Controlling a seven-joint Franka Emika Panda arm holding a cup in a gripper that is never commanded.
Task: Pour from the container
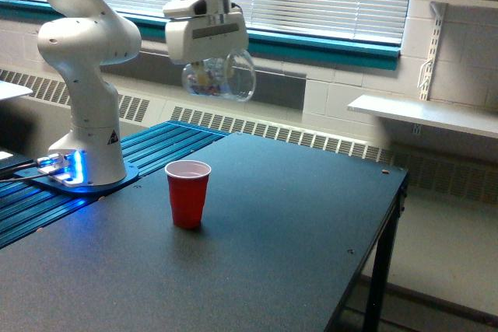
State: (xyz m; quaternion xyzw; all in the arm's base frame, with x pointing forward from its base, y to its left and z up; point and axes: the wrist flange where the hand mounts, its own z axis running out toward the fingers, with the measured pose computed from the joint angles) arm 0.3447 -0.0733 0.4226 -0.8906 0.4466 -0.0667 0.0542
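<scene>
In the exterior view, my gripper (208,68) hangs high over the dark table (257,239), shut on the container (219,78). The container is a clear rounded plastic cup lying on its side, its wide mouth facing the view's right, with small coloured bits inside. It sits well above the red cup (187,193) and slightly to its right. The red cup stands upright on the table, its white inside showing.
The arm's white base (85,157) stands at the exterior view's left on a blue ribbed platform (117,184). The table's right edge (389,215) drops to the floor. A white shelf (424,114) juts from the wall at the right, below the window blinds.
</scene>
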